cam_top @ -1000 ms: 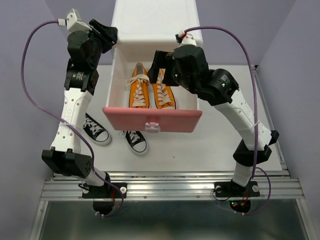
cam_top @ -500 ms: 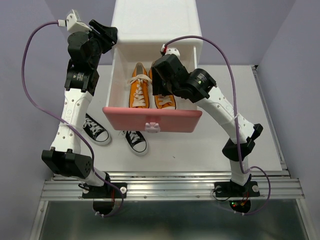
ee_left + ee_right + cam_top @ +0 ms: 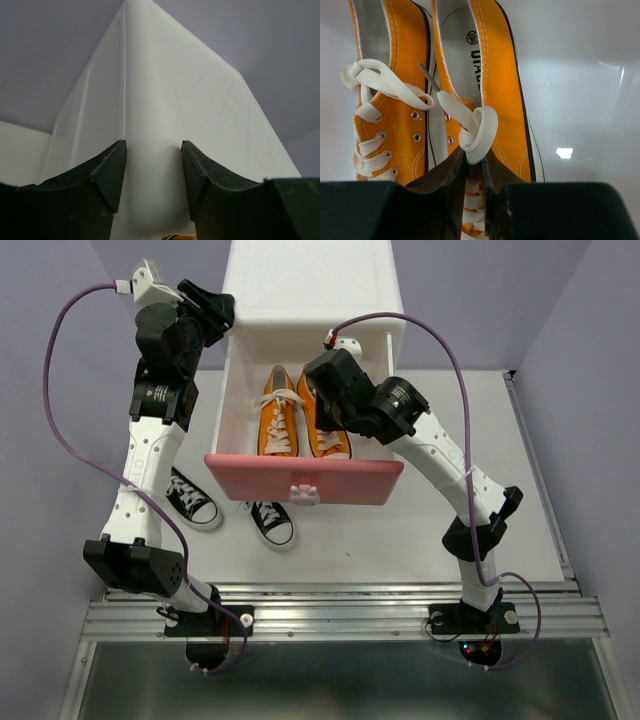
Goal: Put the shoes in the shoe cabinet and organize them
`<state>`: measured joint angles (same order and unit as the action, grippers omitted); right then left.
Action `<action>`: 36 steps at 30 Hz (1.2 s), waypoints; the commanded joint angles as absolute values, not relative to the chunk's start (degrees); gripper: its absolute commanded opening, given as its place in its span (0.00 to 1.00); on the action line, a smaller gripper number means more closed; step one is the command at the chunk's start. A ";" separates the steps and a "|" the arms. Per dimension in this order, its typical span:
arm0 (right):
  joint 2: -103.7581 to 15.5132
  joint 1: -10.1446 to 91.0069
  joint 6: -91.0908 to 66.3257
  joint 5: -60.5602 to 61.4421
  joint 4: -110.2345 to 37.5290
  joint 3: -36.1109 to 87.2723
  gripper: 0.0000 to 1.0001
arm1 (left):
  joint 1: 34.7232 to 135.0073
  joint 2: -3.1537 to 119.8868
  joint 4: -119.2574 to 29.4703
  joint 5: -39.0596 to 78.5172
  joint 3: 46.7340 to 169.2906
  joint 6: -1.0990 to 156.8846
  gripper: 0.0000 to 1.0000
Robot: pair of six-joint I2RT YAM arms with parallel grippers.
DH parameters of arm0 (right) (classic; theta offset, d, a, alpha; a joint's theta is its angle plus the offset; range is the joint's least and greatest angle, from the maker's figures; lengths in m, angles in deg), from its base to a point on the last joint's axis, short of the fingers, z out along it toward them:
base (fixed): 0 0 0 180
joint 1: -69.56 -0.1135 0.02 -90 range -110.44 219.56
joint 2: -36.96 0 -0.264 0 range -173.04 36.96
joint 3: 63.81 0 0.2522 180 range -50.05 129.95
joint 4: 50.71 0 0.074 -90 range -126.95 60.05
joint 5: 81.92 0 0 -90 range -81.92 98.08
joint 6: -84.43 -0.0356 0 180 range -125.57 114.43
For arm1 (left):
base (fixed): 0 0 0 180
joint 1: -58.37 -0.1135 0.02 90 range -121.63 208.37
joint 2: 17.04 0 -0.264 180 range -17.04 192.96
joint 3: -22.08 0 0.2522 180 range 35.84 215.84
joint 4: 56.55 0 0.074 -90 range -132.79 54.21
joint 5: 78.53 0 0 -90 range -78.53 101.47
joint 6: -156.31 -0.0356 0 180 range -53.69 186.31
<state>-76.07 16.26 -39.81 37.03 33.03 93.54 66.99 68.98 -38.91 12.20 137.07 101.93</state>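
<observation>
The shoe cabinet (image 3: 310, 280) (image 3: 165, 100) is a white box with its upper pink-fronted drawer (image 3: 305, 478) pulled out. Inside lie the two orange shoes side by side, left one (image 3: 278, 425) (image 3: 395, 115) and right one (image 3: 332, 438) (image 3: 495, 75), toes toward the pink front. My right gripper (image 3: 318, 392) (image 3: 476, 160) is down in the drawer, shut on the white lace (image 3: 477, 127) of the right orange shoe. My left gripper (image 3: 222, 312) (image 3: 152, 170) clasps the cabinet's rounded left front corner, a finger on each side. Two black shoes (image 3: 190, 498) (image 3: 272, 523) lie on the table, one left of the drawer and one in front of it.
A white bunny knob (image 3: 306, 493) sticks out of the drawer front. The drawer's white floor (image 3: 580, 100) is bare right of the orange pair. The lower drawer is hidden under the open one. A metal rail (image 3: 340, 615) runs along the near table edge.
My right gripper has turned and dipped into the drawer over the right orange shoe, and its jaws have gone from wide open to pinched on the lace. The left arm has stayed put.
</observation>
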 commanded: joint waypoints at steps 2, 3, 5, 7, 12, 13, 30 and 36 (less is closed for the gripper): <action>-77.56 16.03 -45.20 36.91 32.05 97.07 0.01 | 67.77 73.23 -20.11 12.52 132.26 98.48 0.56; -77.65 16.03 -45.73 38.48 32.22 97.51 0.01 | 67.77 73.14 -20.11 12.61 132.00 98.57 0.56; -77.56 15.42 -47.13 41.03 32.75 97.95 0.01 | 67.86 72.96 -20.20 12.52 131.73 98.74 0.57; -77.30 14.80 -48.19 45.42 33.62 98.30 0.01 | 67.86 72.87 -20.29 12.43 131.56 98.74 0.56; -76.77 13.58 -49.69 51.05 33.28 98.31 0.01 | 67.95 72.87 -20.38 12.35 131.73 98.92 0.56; -76.77 13.57 -49.60 51.41 33.10 98.31 0.01 | 67.95 72.87 -20.38 12.35 131.73 98.92 0.56; -73.43 11.99 -41.35 46.76 25.90 88.46 0.01 | 68.12 72.52 -20.03 12.08 131.64 99.53 0.56; -72.12 11.99 -37.73 47.89 26.77 88.29 0.01 | 68.30 72.70 -20.38 12.08 132.17 99.89 0.56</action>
<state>-75.13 12.81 -40.42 47.85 29.62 89.54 67.32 68.59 -39.43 10.95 136.33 103.26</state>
